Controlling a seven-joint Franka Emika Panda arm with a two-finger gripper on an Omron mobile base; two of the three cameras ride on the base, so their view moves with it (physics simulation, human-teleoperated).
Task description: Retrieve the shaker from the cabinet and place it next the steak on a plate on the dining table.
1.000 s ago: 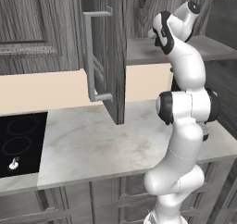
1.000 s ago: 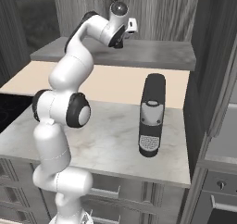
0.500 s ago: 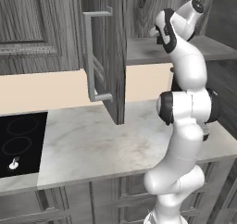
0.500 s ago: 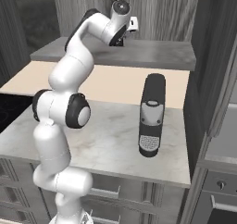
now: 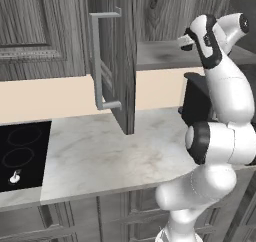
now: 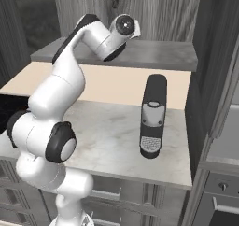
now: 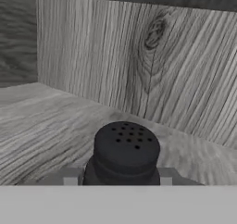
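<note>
Now the tool (image 7: pixel 120 177) is closed narrow on the shaker (image 7: pixel 124 156) inside the cabinet (image 5: pixel 117 61).

In the left base view the cabinet door stands open above the marble desk (image 5: pixel 115 153) and the arm reaches onto the shelf (image 5: pixel 160 53). In the right base view a black coffee machine (image 6: pixel 153 115) stands on the desk, below the shelf. In the hand view the shaker stands upright between the two fingertips (image 7: pixel 70 177), its perforated cap on top; the wood-grain back wall lies just behind it, so the way out is straight backward. No writing can be read.
</note>
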